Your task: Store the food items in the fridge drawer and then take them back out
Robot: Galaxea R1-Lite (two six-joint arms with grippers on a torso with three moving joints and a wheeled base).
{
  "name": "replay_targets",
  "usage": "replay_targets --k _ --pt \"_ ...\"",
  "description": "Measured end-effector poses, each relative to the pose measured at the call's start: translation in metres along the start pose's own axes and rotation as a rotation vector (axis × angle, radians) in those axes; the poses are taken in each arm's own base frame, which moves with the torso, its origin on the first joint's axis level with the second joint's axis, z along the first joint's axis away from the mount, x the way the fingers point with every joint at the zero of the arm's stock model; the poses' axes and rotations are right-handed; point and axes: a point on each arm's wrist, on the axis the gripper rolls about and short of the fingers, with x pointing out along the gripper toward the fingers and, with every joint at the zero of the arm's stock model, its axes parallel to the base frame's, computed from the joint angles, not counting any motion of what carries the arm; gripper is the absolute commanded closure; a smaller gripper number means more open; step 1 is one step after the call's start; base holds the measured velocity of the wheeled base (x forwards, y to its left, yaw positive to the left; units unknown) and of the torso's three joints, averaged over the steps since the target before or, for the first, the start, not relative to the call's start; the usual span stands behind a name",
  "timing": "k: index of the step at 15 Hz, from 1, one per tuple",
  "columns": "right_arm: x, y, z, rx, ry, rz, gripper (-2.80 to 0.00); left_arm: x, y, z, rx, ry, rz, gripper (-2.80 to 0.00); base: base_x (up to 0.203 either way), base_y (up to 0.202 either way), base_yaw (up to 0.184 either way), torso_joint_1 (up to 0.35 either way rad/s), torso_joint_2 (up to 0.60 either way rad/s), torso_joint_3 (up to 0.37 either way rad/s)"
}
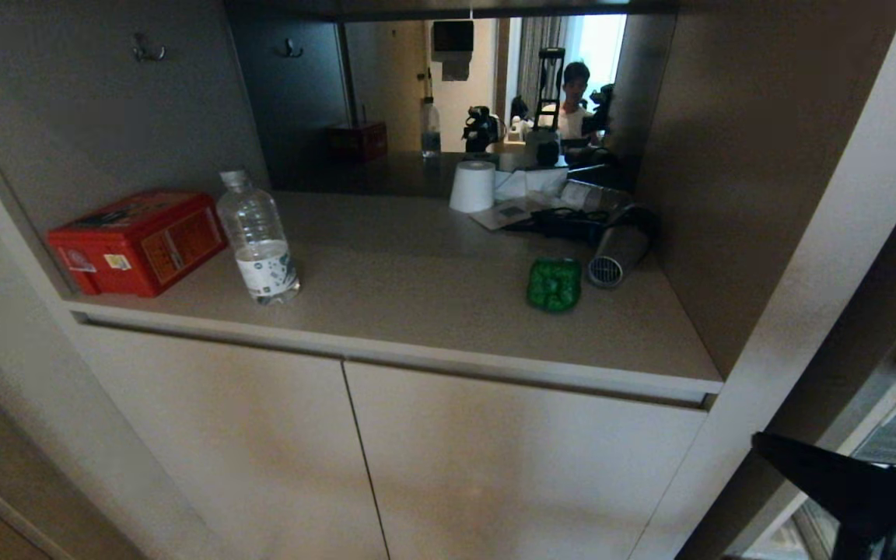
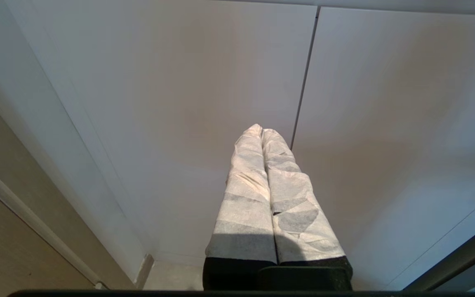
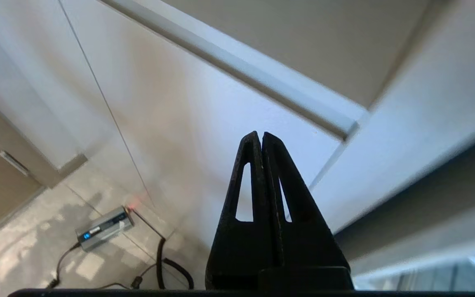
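A glossy green bell pepper (image 1: 554, 284) lies on the beige counter (image 1: 417, 272), right of centre and next to a hair dryer. No tan potato-like piece is clearly in view. My right gripper (image 3: 261, 134) is shut and empty, down at the lower right (image 1: 763, 443), below the counter edge and well away from the pepper. A pale ridged strip (image 1: 887, 435) shows behind it; I cannot tell whether it is the fridge drawer. My left gripper (image 2: 261, 130), its fingers wrapped in white, is shut on nothing and faces the beige cabinet doors (image 2: 204, 82).
A red tin box (image 1: 137, 241) and a clear water bottle (image 1: 259, 237) stand on the counter's left. A toilet roll (image 1: 472, 187), papers and a hair dryer (image 1: 619, 253) crowd the back right. A person shows in the mirror (image 1: 572, 101). A power adapter (image 3: 103, 229) with cables lies on the floor.
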Motion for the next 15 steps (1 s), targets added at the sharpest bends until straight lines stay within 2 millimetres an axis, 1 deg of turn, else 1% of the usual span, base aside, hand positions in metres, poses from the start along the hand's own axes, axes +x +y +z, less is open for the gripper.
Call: replay_targets --k 1,3,5,6,15 --pt "-0.009 -0.004 -0.006 0.007 -0.012 -0.001 0.0 0.0 0.0 0.0 0.0 0.0 0.0 0.0 0.0 0.0 0.0 0.0 0.0 0.0" --pt "-0.019 -0.011 -0.014 0.019 -0.03 -0.007 0.0 0.0 0.0 0.0 0.0 -0.001 0.0 0.0 0.0 0.0 0.0 0.0 0.0 0.0" --pt "-0.026 -0.015 -0.016 0.032 -0.051 -0.015 0.0 0.0 0.0 0.0 0.0 0.0 0.0 0.0 0.0 0.0 0.0 0.0 0.0 0.0" --pt "-0.028 -0.016 -0.017 0.036 -0.06 -0.02 0.0 0.0 0.0 0.0 0.0 -0.001 0.0 0.0 -0.002 -0.006 -0.099 0.012 0.01 0.002" --pt "-0.031 -0.018 -0.017 0.042 -0.074 -0.028 0.0 0.0 0.0 0.0 0.0 0.0 0.0 0.0 0.0 0.008 -0.174 0.004 0.0 0.002"
